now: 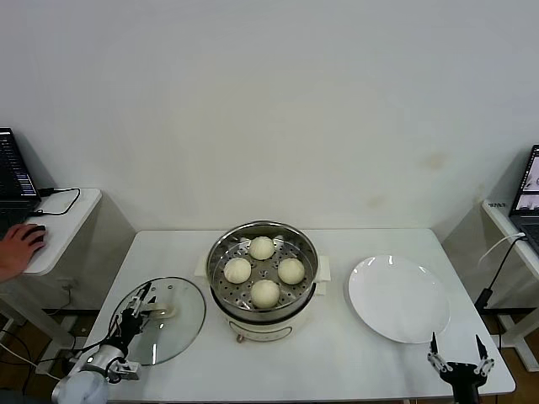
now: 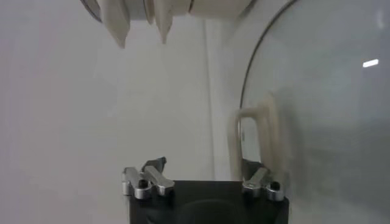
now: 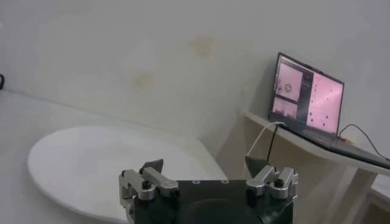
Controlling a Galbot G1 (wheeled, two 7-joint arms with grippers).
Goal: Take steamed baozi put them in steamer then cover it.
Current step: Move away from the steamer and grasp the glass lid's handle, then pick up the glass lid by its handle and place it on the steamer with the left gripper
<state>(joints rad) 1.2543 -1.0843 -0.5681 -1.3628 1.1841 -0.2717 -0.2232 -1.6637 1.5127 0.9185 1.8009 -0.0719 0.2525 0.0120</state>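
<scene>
1. The white rectangular tabletop point(image 1: 168, 252) carries everything; side desks with laptops stand off both ends.
2. The round stainless-steel steamer point(image 1: 263, 278) on its cream base sits at the middle of the tabletop, uncovered.
3. The flat white plate point(image 1: 398, 298) lies bare toward the right end.
4. The clear glass cover point(image 1: 173, 316), with metal rim and cream handle point(image 2: 256, 137), lies flat near the front-left corner.
5. The four cream-white steamed baozi point(image 1: 264, 271) sit inside the steamer, so only covering appears left.
6. The left gripper point(image 1: 135, 318) hovers over the cover with jaws spread, straddling the handle but not yet clamped.
7. The right gripper point(image 1: 459, 353) waits at the front-right corner, jaws spread and empty.
8. Risks, as judged: closing off-centre could let the handle slip; a tilted lift might swing the glass into the steamer rim or land it askew.
</scene>
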